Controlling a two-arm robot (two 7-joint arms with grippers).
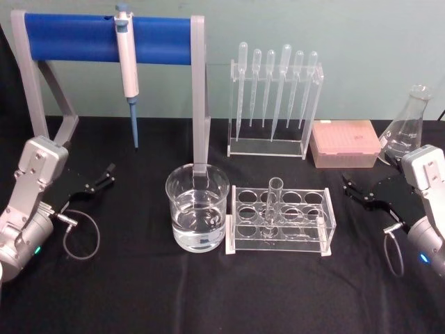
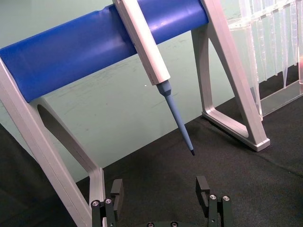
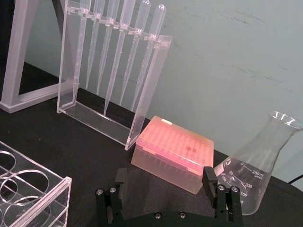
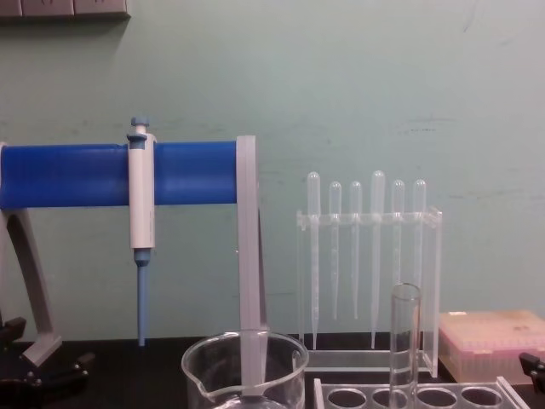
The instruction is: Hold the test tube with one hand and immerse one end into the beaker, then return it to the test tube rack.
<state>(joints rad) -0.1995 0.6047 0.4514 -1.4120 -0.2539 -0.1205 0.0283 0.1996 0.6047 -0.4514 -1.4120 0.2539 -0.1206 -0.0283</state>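
Note:
The test tube stands upright in a clear rack at the table's middle, its open rim above the rack; the chest view shows the tube taller than the beaker. The beaker holds clear liquid and sits just left of the rack. My left gripper rests open at the left, well away from the beaker, its jaws empty in the left wrist view. At the right my right gripper is open too, just right of the rack, with nothing between its fingers.
A white-and-blue pipettor hangs on a blue-barred stand behind the beaker. A clear pipette rack, a pink tip box and a conical flask line the back right. Black cloth covers the table.

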